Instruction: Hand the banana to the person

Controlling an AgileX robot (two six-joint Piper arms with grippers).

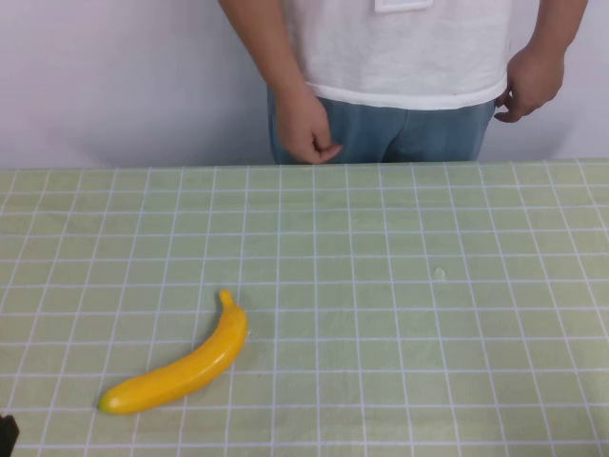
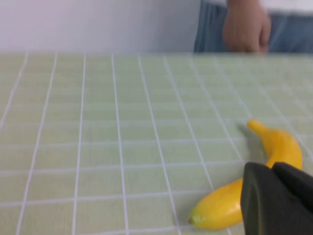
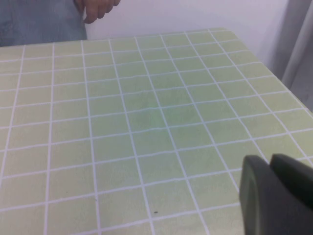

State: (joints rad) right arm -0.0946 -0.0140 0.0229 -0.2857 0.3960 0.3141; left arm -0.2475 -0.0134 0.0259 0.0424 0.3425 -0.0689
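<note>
The banana point(image 1: 181, 367) is bright yellow and curved. It lies on the green checked table point(image 1: 428, 314) at the front left, stem pointing away from me. The person point(image 1: 400, 57) in a white T-shirt and blue jeans stands behind the far edge, both hands hanging loosely closed. My left gripper point(image 2: 271, 169) is shut and empty. It sits just short of the banana point(image 2: 230, 203), well above the table, and only a dark corner of it shows in the high view point(image 1: 6, 433). My right gripper point(image 3: 270, 160) is shut and empty over bare cloth, outside the high view.
The table's right edge point(image 3: 274, 68) shows in the right wrist view, with a pale wall and curtain beyond it. A small pale speck point(image 1: 439, 273) lies on the cloth right of centre. The person's hand point(image 1: 309, 129) hangs just beyond the far edge.
</note>
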